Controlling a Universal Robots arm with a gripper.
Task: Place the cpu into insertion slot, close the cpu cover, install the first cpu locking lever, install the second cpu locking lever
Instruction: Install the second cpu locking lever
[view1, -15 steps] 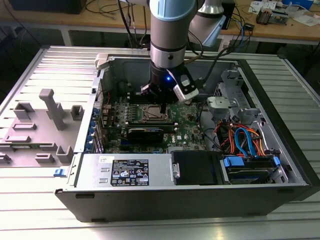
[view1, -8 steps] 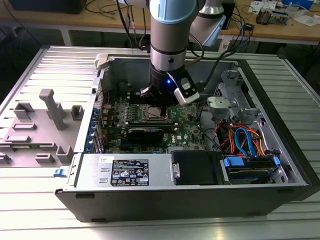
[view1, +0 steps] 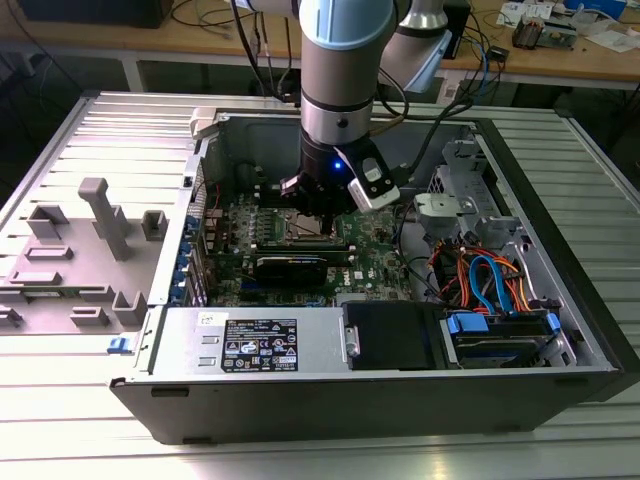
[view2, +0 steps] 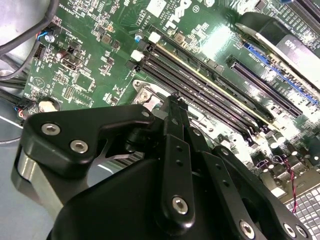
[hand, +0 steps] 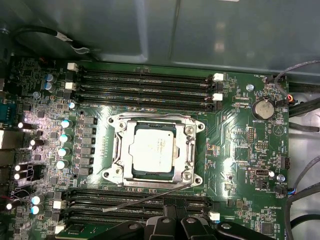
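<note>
My claw (hand: 172, 225), cut off at the frame edge but shut, hangs just beside one thin loose lever (hand: 145, 198), beyond which the one cpu (hand: 152, 148) sits in the insertion slot (hand: 116, 172) under the closed cpu cover (hand: 189, 131).

Open computer case (view1: 560, 330), black graphics card (view1: 290, 268), coloured cables (view1: 490, 280), grey fixture tray (view1: 85, 255), long memory slots (hand: 145, 85)

Whole thing sat on a ribbed metal table (view1: 90, 430). A wooden workbench (view1: 560, 60) stood behind, cluttered with cables (view1: 490, 45).
</note>
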